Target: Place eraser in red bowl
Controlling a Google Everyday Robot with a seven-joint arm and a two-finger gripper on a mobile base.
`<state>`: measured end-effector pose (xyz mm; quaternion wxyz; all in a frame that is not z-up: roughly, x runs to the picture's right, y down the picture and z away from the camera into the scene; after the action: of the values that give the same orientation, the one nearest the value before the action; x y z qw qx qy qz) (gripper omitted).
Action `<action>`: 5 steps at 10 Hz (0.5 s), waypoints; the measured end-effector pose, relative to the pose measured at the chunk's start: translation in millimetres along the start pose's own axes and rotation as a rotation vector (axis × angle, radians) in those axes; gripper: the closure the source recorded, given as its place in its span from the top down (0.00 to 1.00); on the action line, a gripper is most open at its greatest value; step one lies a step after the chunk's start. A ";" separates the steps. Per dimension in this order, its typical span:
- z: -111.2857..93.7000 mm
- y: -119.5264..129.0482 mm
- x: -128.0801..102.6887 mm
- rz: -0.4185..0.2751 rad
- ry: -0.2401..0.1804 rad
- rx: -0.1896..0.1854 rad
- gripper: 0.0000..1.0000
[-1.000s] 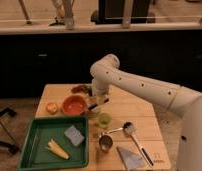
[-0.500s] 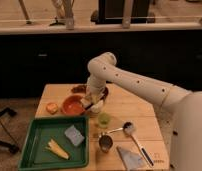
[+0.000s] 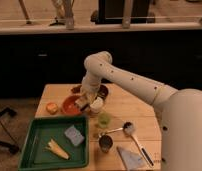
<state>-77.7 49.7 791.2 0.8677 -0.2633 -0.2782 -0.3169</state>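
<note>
The white arm bends down over the wooden table (image 3: 129,107) and its claw (image 3: 84,103) hangs at the right rim of the red bowl (image 3: 71,106), just left of the white cup (image 3: 96,105); the claw is closed, and whether it holds the eraser, I cannot tell, and the eraser itself cannot be made out. A darker brown bowl (image 3: 102,91) sits behind the arm, a small orange item (image 3: 52,107) lies left of the red bowl, and the green tray (image 3: 39,150) in front holds a blue-grey sponge (image 3: 74,135).
</note>
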 end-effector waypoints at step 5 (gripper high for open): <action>17.5 -11.7 -22.8 -0.100 -0.106 -0.043 0.00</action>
<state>-106.1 62.3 792.0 0.8289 -0.2843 -0.3298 -0.3513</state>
